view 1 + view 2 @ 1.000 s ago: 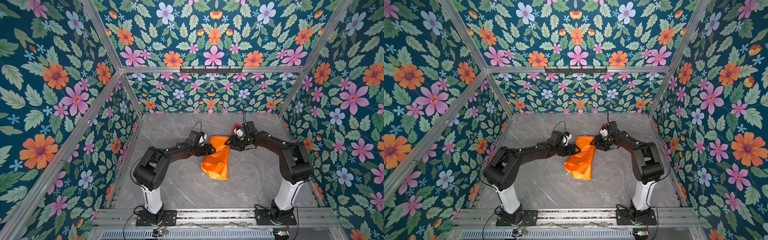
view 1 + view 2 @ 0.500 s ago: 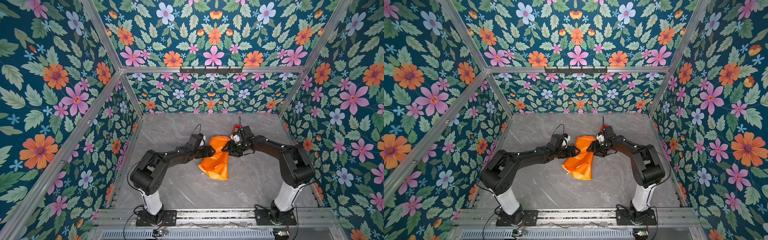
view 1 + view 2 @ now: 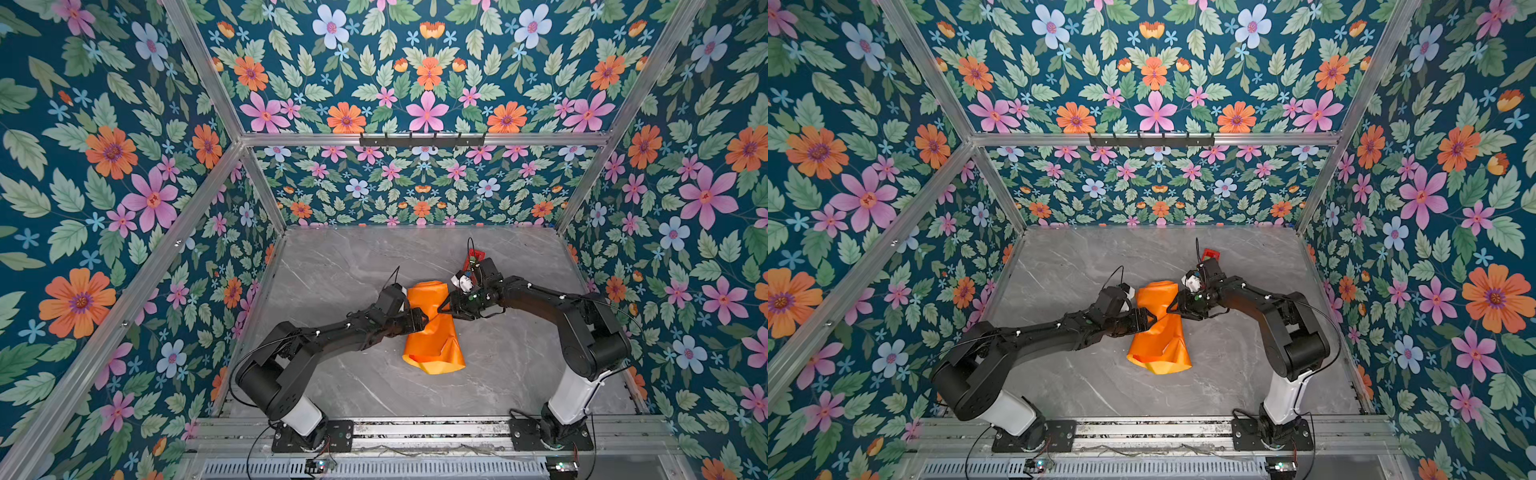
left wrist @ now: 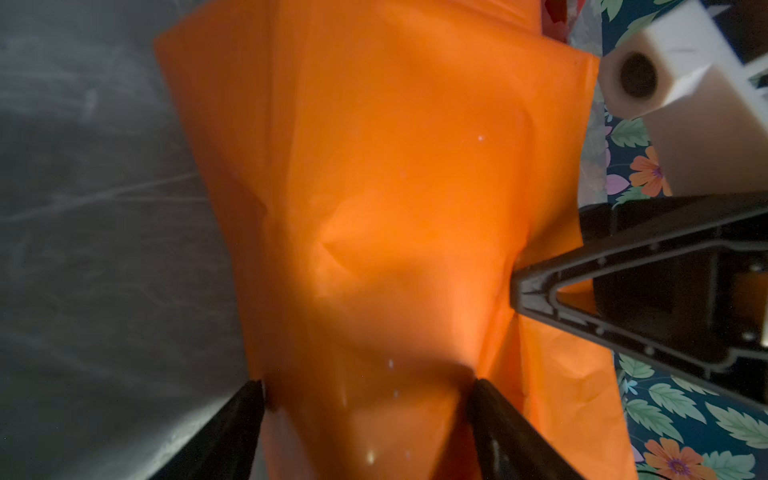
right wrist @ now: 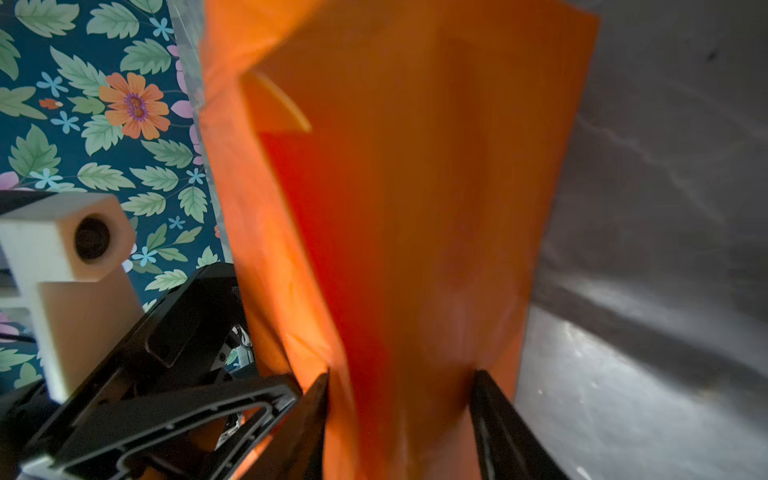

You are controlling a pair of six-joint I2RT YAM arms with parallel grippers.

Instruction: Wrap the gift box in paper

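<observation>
In the middle of the grey table [image 3: 332,270] lies the paper [image 3: 434,347], orange and pinched to a waist. The left gripper [image 3: 422,321] clasps that waist with its jaws wide. The right gripper [image 3: 445,306] straddles it opposite, grip unclear. Behind sits a red tape dispenser [image 3: 476,254].

This is a robotics lab cell, a purpose-built test enclosure rather than a lived-in room. Bare aluminium frame posts [image 3: 214,89] run up the corners and hold flat flower-printed panels [image 3: 428,75] as walls at the left, right and back of both top views. In the lower middle, a grey marble-look worktop [image 3: 353,266] ends at a metal rail [image 3: 428,430] along the lower edge, where the left arm [image 3: 332,332] and right arm [image 3: 552,299] are bolted down on black base plates [image 3: 311,436].
</observation>
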